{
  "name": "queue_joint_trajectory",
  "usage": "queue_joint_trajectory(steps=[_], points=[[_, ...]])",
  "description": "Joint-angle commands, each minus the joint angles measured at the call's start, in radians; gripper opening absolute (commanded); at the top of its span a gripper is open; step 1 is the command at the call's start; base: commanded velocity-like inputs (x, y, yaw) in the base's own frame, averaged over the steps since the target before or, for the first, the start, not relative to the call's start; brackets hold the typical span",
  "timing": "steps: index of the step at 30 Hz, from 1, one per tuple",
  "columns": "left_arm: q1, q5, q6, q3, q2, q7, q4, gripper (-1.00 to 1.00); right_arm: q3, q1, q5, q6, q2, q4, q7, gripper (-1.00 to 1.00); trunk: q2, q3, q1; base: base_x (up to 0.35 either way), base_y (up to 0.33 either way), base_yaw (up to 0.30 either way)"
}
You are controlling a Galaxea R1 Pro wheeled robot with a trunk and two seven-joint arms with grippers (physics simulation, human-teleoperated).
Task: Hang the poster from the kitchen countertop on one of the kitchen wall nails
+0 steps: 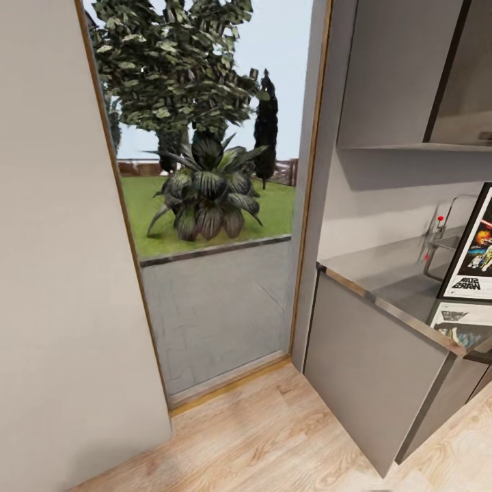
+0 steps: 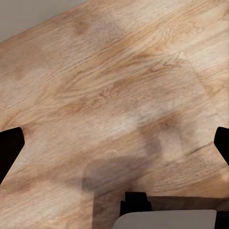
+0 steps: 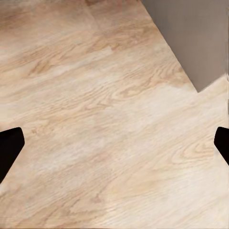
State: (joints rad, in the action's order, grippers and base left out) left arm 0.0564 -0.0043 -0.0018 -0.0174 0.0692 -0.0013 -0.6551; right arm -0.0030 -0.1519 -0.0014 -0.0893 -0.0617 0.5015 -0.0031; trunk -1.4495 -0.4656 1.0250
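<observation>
On the left side of the head view there is a plain pale wall [image 1: 61, 273]. To the right of this wall is a tall glass door [image 1: 212, 205] with a thin tan frame. Through the door one can see a paved strip, a green lawn, a big spiky plant [image 1: 208, 195] and trees behind it.

To the right of the door stands the kitchen countertop [image 1: 383, 277], a grey slab with a thin tan edge strip above grey cabinet fronts [image 1: 365, 369]. The poster [image 1: 473, 249] stands upright on the countertop, at the end that is far from the door, and the picture border cuts it. It has a black frame, a white border and dark art with figures. Its mirror image shows on the shiny slab just below it. Behind the poster, near the back wall, a metal faucet [image 1: 437, 242] with small red knobs is visible. Above the countertop hangs a grey wall cabinet [image 1: 403, 75].

The floor [image 1: 273, 437] is light wood.

In the left wrist view the left gripper [image 2: 114, 145] is spread wide, its two dark fingertips [image 2: 9, 148] far apart, and between them is only the wooden floor with a shadow. In the right wrist view the right gripper [image 3: 114, 145] is also spread wide and holds nothing; wooden floor lies under it, with a grey cabinet corner [image 3: 200, 38] near.
</observation>
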Motion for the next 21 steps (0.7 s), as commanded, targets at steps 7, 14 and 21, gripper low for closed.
queue_joint_trajectory(steps=[7,14,21], points=[[0.000,0.000,-0.001,-0.001,0.000,0.000,-0.001,1.00,0.001,0.005,0.004,0.198,0.016,0.625,-0.005,1.00,0.000,-0.001,0.000,0.000,0.000,0.000],[0.000,0.000,-0.001,-0.001,0.000,0.000,-0.001,1.00,0.004,-0.033,0.006,0.445,0.025,0.922,-0.081,1.00,0.000,-0.001,0.000,0.000,0.000,0.000],[0.000,0.000,-0.001,-0.001,0.000,0.000,-0.001,1.00,0.016,-0.327,0.010,0.636,0.070,0.982,-0.365,1.00,0.000,-0.001,0.000,0.000,0.000,0.000]])
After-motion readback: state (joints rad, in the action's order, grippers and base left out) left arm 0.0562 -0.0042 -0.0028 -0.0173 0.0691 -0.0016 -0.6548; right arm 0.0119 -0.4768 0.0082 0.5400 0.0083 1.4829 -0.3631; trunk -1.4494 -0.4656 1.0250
